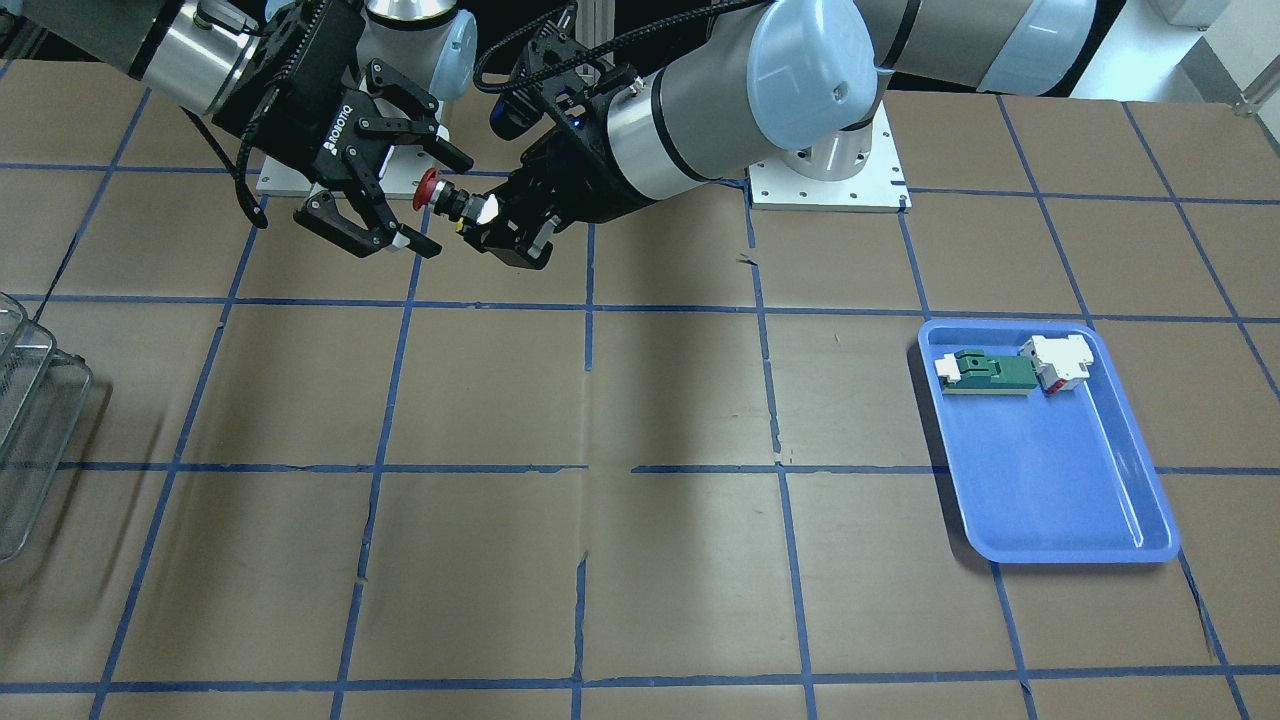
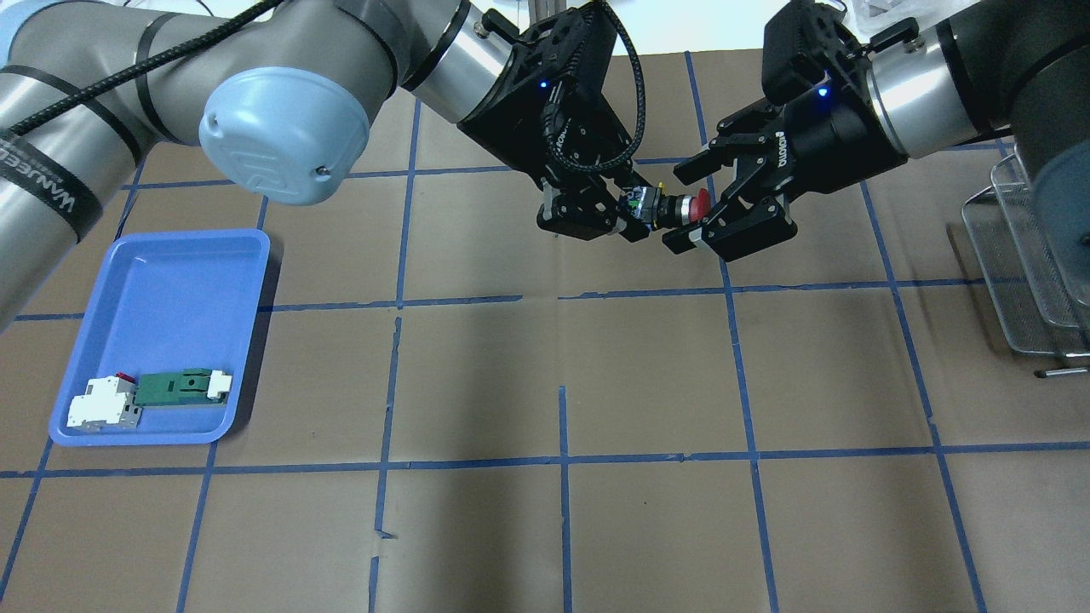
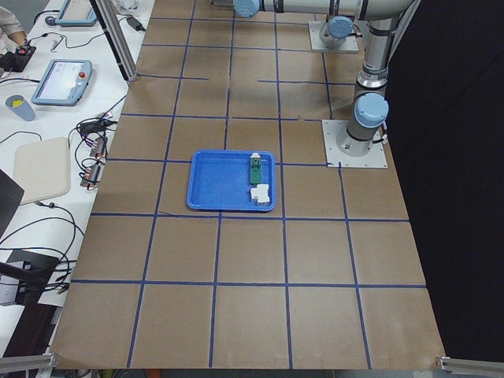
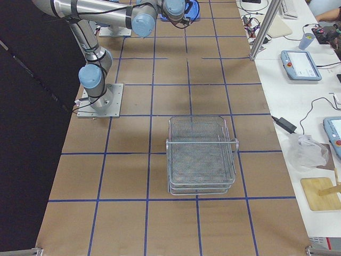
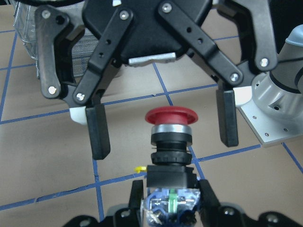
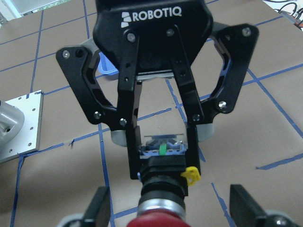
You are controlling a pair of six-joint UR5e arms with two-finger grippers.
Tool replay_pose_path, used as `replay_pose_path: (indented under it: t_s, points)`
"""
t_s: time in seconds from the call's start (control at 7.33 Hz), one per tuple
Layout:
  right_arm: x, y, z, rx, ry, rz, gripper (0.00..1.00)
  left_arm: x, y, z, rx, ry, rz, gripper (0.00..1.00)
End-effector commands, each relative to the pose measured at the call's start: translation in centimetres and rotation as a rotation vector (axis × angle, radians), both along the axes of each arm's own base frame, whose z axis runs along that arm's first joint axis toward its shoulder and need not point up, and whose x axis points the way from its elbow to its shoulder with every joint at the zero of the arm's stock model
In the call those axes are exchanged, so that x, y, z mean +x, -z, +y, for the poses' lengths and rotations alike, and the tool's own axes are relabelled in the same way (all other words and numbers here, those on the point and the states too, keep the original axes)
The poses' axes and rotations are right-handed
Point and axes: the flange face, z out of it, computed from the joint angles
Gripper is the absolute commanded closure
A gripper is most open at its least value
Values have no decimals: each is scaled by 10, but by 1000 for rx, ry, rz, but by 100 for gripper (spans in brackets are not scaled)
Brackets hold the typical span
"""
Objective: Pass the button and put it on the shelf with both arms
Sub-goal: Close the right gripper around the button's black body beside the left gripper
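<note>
The button [image 2: 673,207] is held level in the air, its red head toward the right arm. My left gripper [image 2: 634,214] is shut on its black body and rear end, as the right wrist view [image 6: 163,153] shows. My right gripper [image 2: 685,207] is open, with a finger on each side of the red head and not touching it. The left wrist view shows the button [image 5: 170,137] between the right gripper's spread fingers [image 5: 99,137]. In the front view the button [image 1: 450,200] hangs between the two grippers near the robot's bases. The shelf [image 4: 202,154] stands at the table's right end.
A blue tray [image 2: 153,281] on the left side holds a green-and-white block [image 2: 179,387] and a white-and-red part [image 2: 102,404]. The shelf's edge shows at the overhead view's right [image 2: 1022,255] and the front view's left [image 1: 30,430]. Brown table with a blue tape grid.
</note>
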Motion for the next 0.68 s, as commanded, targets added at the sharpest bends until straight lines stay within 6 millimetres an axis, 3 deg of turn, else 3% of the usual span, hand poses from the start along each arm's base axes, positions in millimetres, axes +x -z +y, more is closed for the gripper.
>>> replay_pose_path:
  t_s: [0.0, 0.14, 0.27, 0.55]
  points:
    - [0, 0, 0, -2, -1, 2, 62, 0, -3, 0, -3, -1, 1, 100]
    - [0, 1, -1, 0, -1, 2, 67, 0, -3, 0, 2, -7, 0, 100]
    - [0, -1, -1, -6, -1, 1, 86, 0, -4, 0, 1, -7, 0, 100]
    - [0, -2, -1, -7, -2, 4, 100, 0, -1, -1, 6, -9, -1, 100]
